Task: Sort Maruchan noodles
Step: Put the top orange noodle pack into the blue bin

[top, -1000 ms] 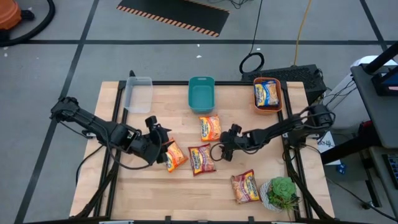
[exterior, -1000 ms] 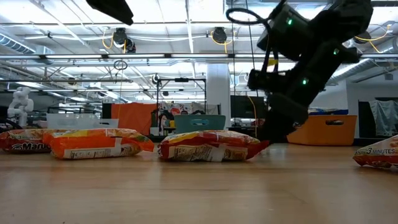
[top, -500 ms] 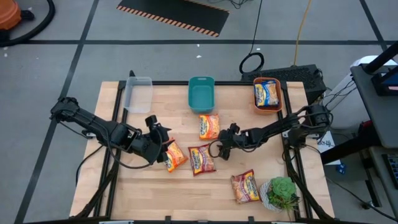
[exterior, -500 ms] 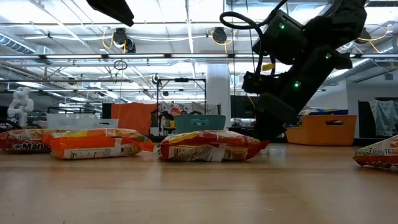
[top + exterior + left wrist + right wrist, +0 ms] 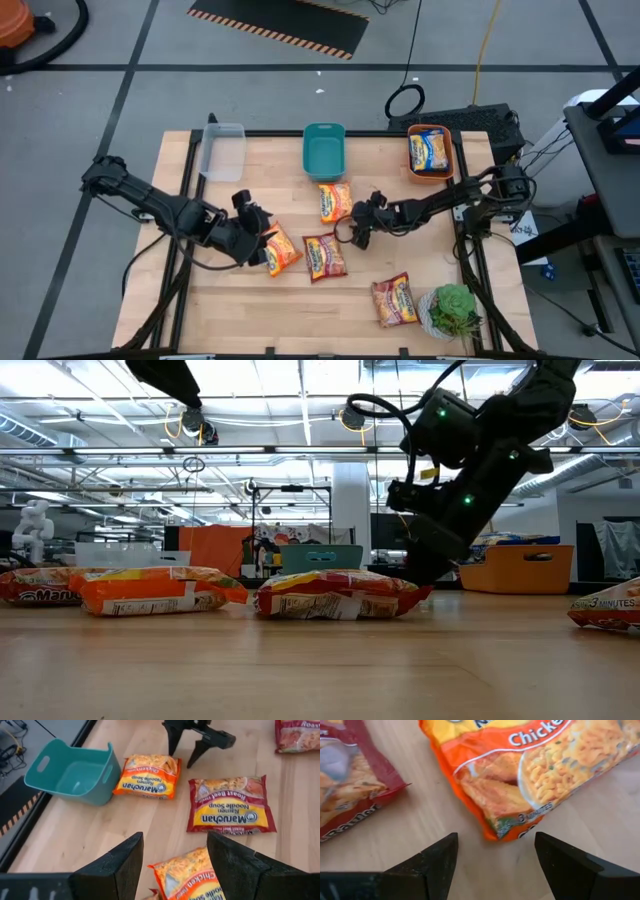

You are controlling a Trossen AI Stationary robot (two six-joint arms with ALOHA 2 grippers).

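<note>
The right gripper (image 5: 352,232) is hovering low over the table with its fingers spread and nothing between them, and the corner of an orange chicken packet (image 5: 530,770) is lying just ahead of its fingertips. This packet (image 5: 336,203) is resting flat just in front of the teal bin (image 5: 323,150), and a red roast beef packet (image 5: 324,256) is lying just to the other side of the gripper. I judge that the step in hand is the approach to pick this chicken packet; the next move calls for sliding the fingers around its edge and pressing them together, then lifting it toward a bin. The left gripper (image 5: 262,240) is also spread and is standing right over a second orange packet (image 5: 281,250), not yet pinching it. The two grippers are working well apart, so there is clear room between them. The orange bin (image 5: 430,152), already holding one packet, is standing well apart at the table edge, and the way toward it is looking open.
</note>
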